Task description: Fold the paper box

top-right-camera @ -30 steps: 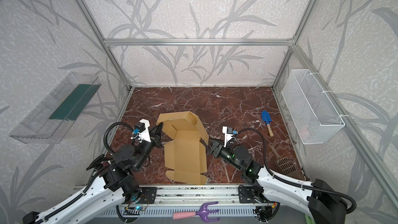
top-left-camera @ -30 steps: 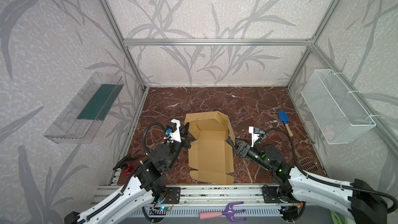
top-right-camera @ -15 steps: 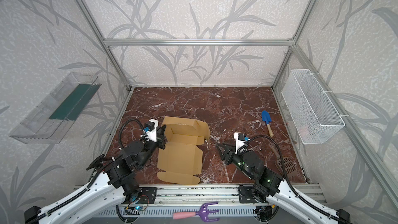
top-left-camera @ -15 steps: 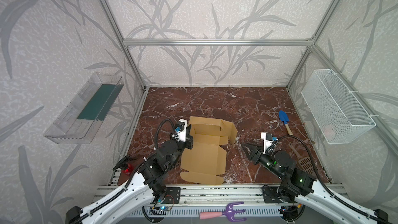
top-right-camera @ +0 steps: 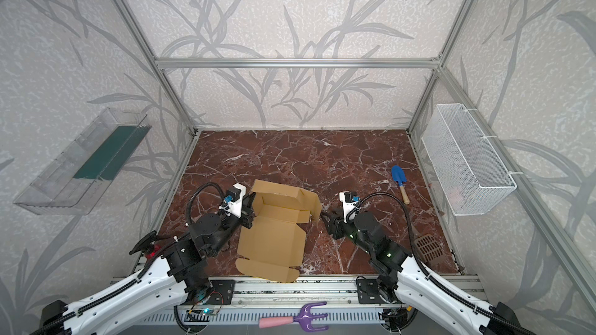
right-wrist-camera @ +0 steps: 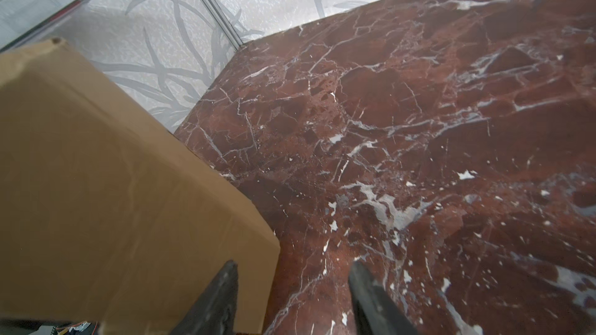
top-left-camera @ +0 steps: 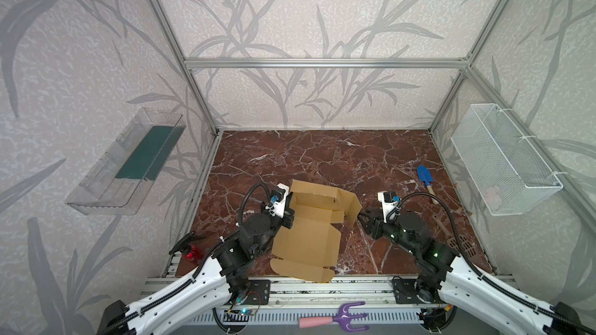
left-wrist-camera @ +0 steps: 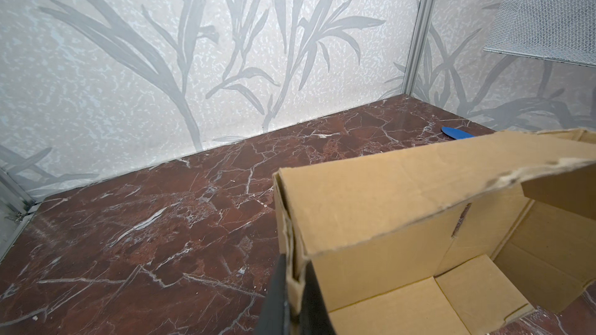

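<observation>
**Back beside the box [top-left-camera: 306, 243]**

It lies near the surface's [top-left-camera: 322, 162] front edge, left of middle. The left end effector [left-wrist-camera: 295, 285] stays clamped on its left wall. The right end effector [right-wrist-camera: 292, 272], jaws apart, has returned to the right wall's edge, probably to fold it.

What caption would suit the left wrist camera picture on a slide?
The left gripper pinches the upright side wall of the half-folded paper box on the red marble floor.
</observation>
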